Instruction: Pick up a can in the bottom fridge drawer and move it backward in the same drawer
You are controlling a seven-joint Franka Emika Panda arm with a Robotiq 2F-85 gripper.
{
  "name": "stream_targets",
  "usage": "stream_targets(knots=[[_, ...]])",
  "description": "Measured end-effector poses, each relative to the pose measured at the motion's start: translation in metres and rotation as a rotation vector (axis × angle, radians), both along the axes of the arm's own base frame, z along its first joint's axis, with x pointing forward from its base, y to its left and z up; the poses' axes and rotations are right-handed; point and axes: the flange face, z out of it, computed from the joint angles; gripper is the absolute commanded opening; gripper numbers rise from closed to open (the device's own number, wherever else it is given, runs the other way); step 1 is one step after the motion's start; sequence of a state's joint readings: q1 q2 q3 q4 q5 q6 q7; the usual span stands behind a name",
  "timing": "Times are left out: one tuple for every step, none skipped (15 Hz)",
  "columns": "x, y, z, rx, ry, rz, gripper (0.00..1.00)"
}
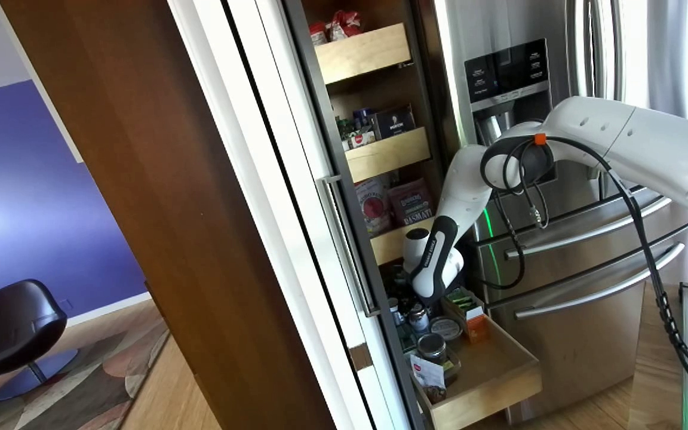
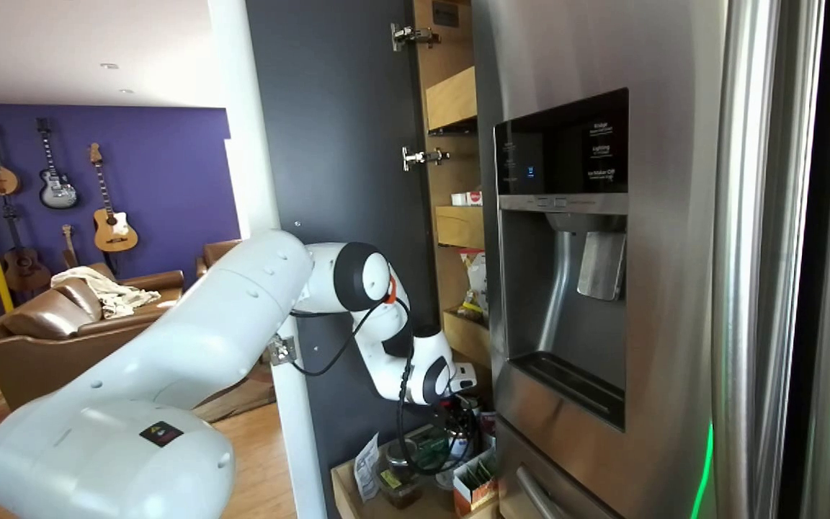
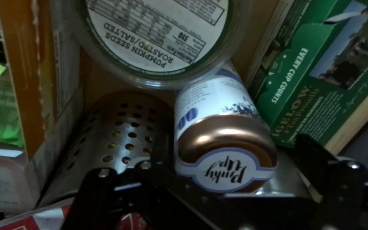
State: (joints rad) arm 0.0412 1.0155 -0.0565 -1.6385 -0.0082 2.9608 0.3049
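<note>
at the far left of my wrist view i have an orange box [image 3: 24, 73] with green packets [image 3: 0, 108] inside. next is a perforated steel cylinder [image 3: 117, 140], then a clear tub [image 3: 158, 35], its label upside down to me: 'pumpkin seeds', 'roasted/salted', 'nutrition facts', '310'. the tub overlaps part of the can [image 3: 225, 131], which is in the bottom drawer [image 1: 487, 397], between the cylinder and a green tea box [image 3: 311, 83]; the end facing me reads 'pinky up'. my claw [image 3: 233, 143] is spread wide around the can, with a gap at picture right; whether it touches at picture left i can't tell, but it has hold of nothing. the tea box reads 'every cup counts' and, partly, 'igelow'. in an exterior view, a dark red pack [image 1: 411, 202] reads 'basmati'; in an exterior view, the fridge panel [image 2: 573, 155] reads 'lighting' and 'ice maker off'.
</note>
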Motion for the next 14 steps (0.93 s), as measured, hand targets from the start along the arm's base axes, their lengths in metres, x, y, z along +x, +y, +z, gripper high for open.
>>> stream_targets(knots=[[0.002, 0.001, -0.002, 0.001, -0.007, 0.003, 1.00], [0.004, 0.002, -0.004, 0.002, -0.014, 0.006, 1.00], [0.006, 0.002, -0.006, 0.001, -0.022, 0.008, 1.00], [0.008, 0.002, -0.008, 0.001, -0.029, 0.009, 0.94], [0.009, 0.002, -0.010, 0.002, -0.034, 0.008, 0.72], [0.011, 0.001, -0.011, 0.001, -0.037, 0.008, 0.70], [0.012, 0.001, -0.013, 0.002, -0.038, 0.006, 0.69], [0.013, 0.000, -0.014, 0.003, -0.040, 0.004, 0.60], [0.013, 0.000, -0.016, 0.006, -0.034, -0.001, 0.53], [0.013, -0.001, -0.017, 0.008, -0.027, -0.005, 0.49], [0.013, -0.001, -0.016, 0.010, -0.020, -0.010, 0.49], [0.014, -0.002, -0.016, 0.012, -0.012, -0.015, 0.49], [0.015, -0.002, -0.015, 0.015, -0.001, -0.020, 0.49], [0.015, -0.003, -0.014, 0.016, 0.012, -0.025, 0.49]])
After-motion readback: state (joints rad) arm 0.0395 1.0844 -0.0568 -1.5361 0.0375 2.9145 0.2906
